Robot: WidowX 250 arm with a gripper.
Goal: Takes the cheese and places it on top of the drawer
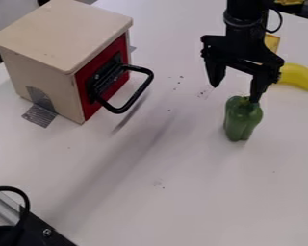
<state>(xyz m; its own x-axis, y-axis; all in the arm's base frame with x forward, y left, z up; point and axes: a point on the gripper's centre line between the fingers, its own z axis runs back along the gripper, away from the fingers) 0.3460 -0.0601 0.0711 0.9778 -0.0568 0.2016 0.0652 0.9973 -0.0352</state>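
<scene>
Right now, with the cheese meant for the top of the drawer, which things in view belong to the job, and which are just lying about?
Job:
yellow piece, probably the cheese
drawer box
end effector, fingers apart

Lying about:
green pepper, upright
banana

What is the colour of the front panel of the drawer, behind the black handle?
Red, and it shows best in the camera view.
</scene>
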